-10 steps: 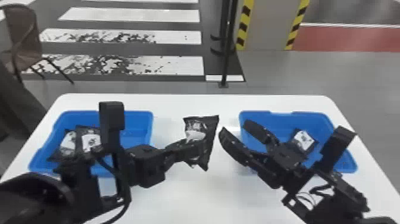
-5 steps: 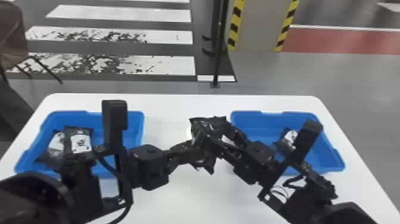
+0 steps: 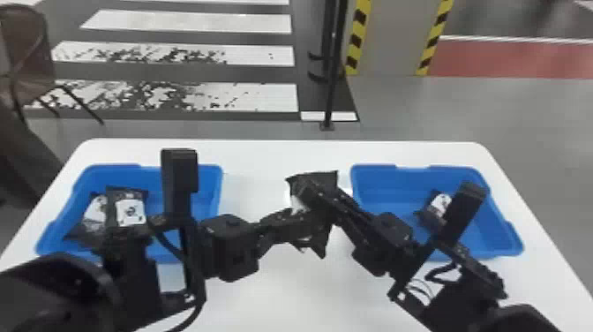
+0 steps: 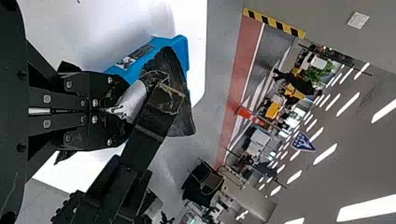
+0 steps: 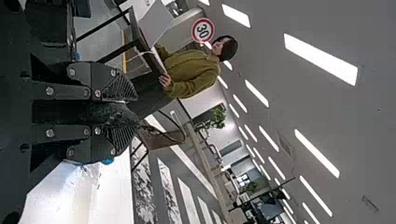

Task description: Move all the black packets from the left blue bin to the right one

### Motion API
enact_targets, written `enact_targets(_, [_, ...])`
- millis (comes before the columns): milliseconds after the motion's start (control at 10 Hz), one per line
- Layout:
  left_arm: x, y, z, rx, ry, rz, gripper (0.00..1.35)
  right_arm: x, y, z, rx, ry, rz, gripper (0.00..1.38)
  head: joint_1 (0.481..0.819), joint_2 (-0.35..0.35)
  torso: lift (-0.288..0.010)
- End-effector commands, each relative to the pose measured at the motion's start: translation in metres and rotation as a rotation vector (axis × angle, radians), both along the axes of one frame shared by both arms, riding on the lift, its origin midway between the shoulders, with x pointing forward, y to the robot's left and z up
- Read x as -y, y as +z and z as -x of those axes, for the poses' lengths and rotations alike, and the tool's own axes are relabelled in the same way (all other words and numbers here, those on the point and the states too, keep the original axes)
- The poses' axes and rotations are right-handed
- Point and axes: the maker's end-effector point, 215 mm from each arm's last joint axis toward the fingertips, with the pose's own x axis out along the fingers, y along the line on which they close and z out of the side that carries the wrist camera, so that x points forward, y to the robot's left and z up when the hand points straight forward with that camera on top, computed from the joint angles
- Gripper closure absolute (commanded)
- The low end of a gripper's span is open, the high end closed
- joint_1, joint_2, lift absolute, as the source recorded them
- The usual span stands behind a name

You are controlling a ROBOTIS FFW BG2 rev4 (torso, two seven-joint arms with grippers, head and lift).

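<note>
Tabletop [image 3: 264,300], white with rounded far corners, stretches before you with the left blue bin [image 3: 114,167] and the right blue bin [image 3: 432,168] set well apart on it. Over the white between them you have one black packet [image 3: 326,180], pinched in your left gripper [image 3: 301,218]. Your right gripper [image 3: 305,190] is at the same packet, its fingers to either side of dark material; you cannot tell whether they press on it. Two packets [image 3: 128,194] with white labels lie close together in the left part of the left bin, and another packet [image 3: 434,207] lies in the right one. Beyond the far edge, you have grey floor with a white-striped crossing [image 3: 189,22], worn in patches. A brown chair [image 3: 26,39] stands at far left, a black pole [image 3: 333,79] near the middle, then a grey column [image 3: 392,35] edged in yellow and black, with a red floor band [image 3: 507,59] to its right.
</note>
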Motion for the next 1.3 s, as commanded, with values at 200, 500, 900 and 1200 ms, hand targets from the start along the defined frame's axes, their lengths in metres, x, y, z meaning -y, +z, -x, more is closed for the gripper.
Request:
enact_targets(200, [-0.008, -0.009, 0.007, -0.044, 0.023, 0.032, 0.16, 0.010, -0.001, -0.008, 0.006, -0.023, 0.000, 1.27, 0.695, -0.044, -0.140])
enact_targets(500, [-0.042, -0.023, 0.015, -0.077, 0.110, 0.050, 0.14, 0.074, -0.017, -0.048, 0.013, -0.138, 0.097, 1.27, 0.695, -0.063, -0.140])
enact_targets(900, [-0.113, -0.037, 0.018, -0.097, 0.273, 0.012, 0.14, 0.181, -0.089, -0.096, -0.076, -0.311, 0.294, 1.27, 0.695, -0.091, -0.140])
enact_targets(1200, [-0.146, -0.044, 0.030, -0.111, 0.350, -0.017, 0.14, 0.246, -0.123, -0.123, -0.126, -0.416, 0.388, 1.01, 0.695, -0.152, -0.140])
